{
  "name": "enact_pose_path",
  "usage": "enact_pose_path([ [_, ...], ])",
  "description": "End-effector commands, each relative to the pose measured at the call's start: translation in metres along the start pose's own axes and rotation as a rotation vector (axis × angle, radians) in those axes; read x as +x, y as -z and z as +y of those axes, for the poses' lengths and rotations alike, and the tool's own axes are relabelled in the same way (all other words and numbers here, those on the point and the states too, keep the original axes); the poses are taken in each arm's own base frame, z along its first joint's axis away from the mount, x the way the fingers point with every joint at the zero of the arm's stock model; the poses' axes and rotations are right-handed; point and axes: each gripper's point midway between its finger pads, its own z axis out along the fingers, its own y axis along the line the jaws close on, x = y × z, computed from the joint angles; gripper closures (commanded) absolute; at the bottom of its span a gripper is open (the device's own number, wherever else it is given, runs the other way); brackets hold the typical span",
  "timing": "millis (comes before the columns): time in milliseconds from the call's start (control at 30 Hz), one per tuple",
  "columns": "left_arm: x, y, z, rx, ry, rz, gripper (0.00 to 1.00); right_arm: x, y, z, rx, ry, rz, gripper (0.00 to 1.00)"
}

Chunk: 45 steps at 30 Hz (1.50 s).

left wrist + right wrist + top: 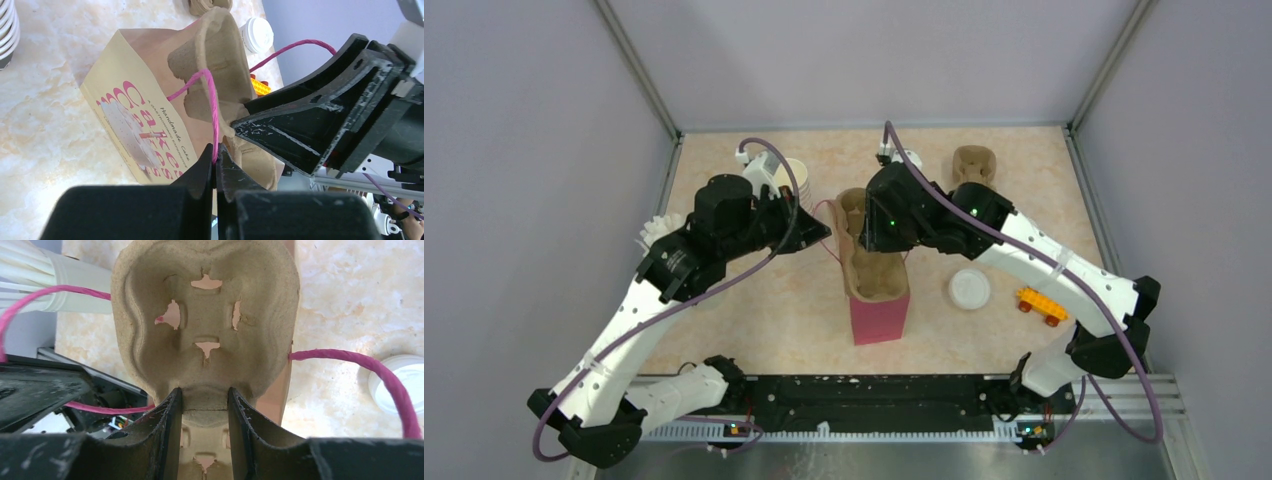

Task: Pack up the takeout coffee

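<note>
The takeout coffee (969, 289), a small white cup with a white lid, stands on the table right of a pink paper bag (879, 318). It also shows in the left wrist view (257, 35) and at the right edge of the right wrist view (402, 385). A brown cardboard cup carrier (871, 255) sticks out of the bag's open top. My left gripper (215, 159) is shut on the bag's pink string handle (212, 105). My right gripper (205, 401) is shut on the narrow middle of the carrier (205, 315), above the bag.
A stack of lidless white cups (792, 180) stands at the back left behind my left arm. A second brown carrier (974, 165) lies at the back right. An orange toy (1041, 305) lies right of the coffee. Grey walls enclose the table.
</note>
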Motion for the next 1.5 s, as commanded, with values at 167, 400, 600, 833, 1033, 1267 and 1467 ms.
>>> enact_pose_path([
  [167, -0.008, 0.009, -0.008, 0.033, -0.011, -0.044, 1.0, 0.006, -0.008, -0.011, 0.059, 0.04, -0.015, 0.79],
  [400, -0.003, 0.008, -0.011, 0.065, -0.002, -0.032, 0.98, 0.003, -0.028, -0.01, 0.075, 0.068, -0.051, 0.79],
  [600, -0.002, 0.008, -0.012, 0.074, -0.001, -0.028, 0.98, 0.01, -0.043, -0.006, 0.077, 0.093, -0.02, 0.79],
  [833, -0.002, 0.008, -0.011, 0.072, -0.001, -0.031, 0.98, -0.008, -0.036, 0.003, 0.07, 0.081, -0.059, 0.79],
  [1033, -0.002, 0.008, -0.011, 0.07, -0.001, -0.028, 0.98, -0.024, -0.035, 0.008, 0.044, 0.023, -0.092, 0.79],
  [1267, 0.0, 0.008, -0.008, 0.061, 0.0, -0.025, 0.98, -0.017, -0.043, -0.004, 0.046, 0.026, -0.102, 0.78],
  [1467, -0.001, 0.006, -0.007, 0.056, 0.008, -0.028, 0.98, -0.017, -0.043, -0.007, 0.03, -0.003, -0.107, 0.78],
])
